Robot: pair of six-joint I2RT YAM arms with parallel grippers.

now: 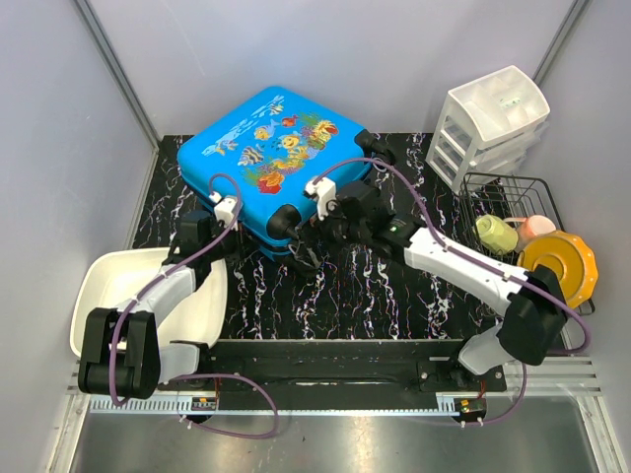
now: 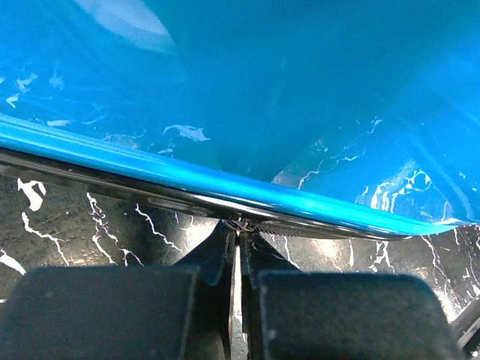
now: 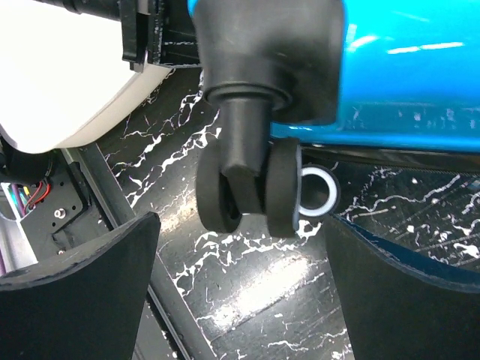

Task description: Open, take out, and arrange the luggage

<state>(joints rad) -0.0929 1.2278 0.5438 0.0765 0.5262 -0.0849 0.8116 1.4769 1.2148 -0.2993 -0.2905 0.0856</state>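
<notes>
The luggage (image 1: 271, 163), a bright-blue hard-shell suitcase with a fish print, lies flat and closed at the back middle of the table. My left gripper (image 1: 230, 210) is at its left front edge. In the left wrist view its fingers (image 2: 217, 255) are shut on a thin metal zipper pull (image 2: 238, 259) at the dark zip seam (image 2: 300, 225) under the blue shell (image 2: 247, 97). My right gripper (image 1: 308, 225) is open and empty just in front of a black double wheel (image 3: 247, 187) at the suitcase's near corner. The wheel sits between and ahead of the spread fingers (image 3: 90, 277).
A white plastic tub (image 1: 148, 291) stands at the front left and shows in the right wrist view (image 3: 67, 82). A white drawer unit (image 1: 493, 123) stands at the back right. A black wire basket (image 1: 513, 207) holds small items beside an orange-yellow dish (image 1: 562, 266).
</notes>
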